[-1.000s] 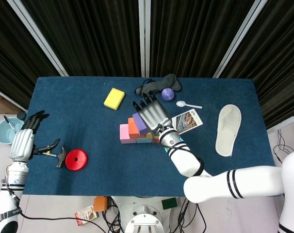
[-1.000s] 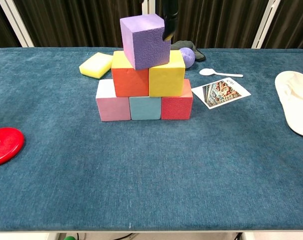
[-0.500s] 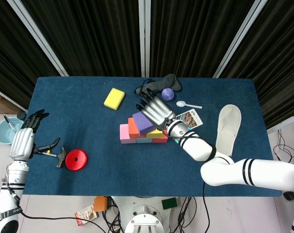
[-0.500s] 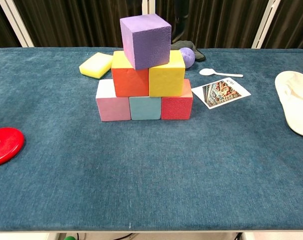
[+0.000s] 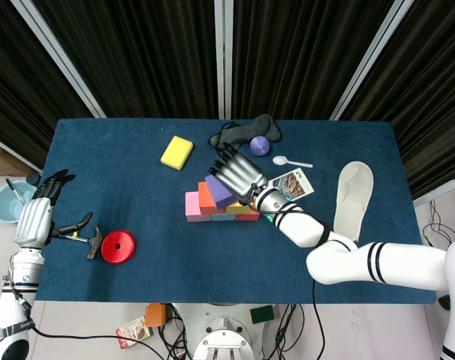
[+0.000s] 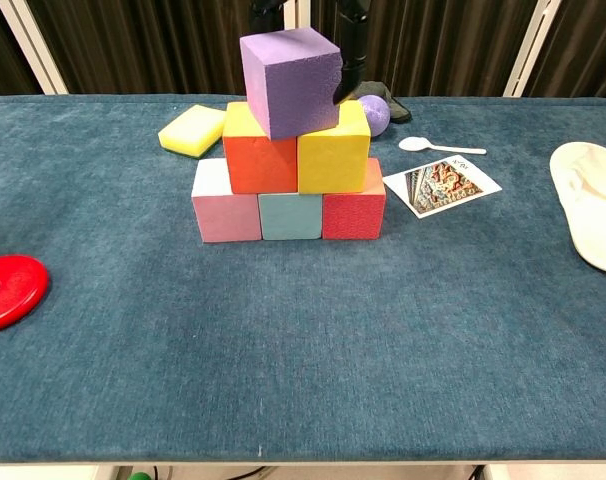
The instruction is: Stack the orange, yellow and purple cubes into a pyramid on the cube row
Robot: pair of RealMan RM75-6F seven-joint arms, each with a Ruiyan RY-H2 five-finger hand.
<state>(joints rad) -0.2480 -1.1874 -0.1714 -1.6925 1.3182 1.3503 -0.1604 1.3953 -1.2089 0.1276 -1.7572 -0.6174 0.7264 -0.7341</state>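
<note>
Purple cube [image 6: 291, 80] sits skewed atop the orange cube [image 6: 262, 163] and yellow cube [image 6: 334, 157]. Your right hand [image 5: 239, 177] hovers over it (fingers spread, empty); brushing it would topple it.

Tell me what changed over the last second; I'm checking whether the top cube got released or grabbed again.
The right hand, which had drawn back off the purple foam cube half a second ago, has come down again; its dark fingers now show behind the cube, contact unclear. The cube sits turned slightly on the orange cube and yellow cube, as before. The left hand stayed at the table edge.
</note>
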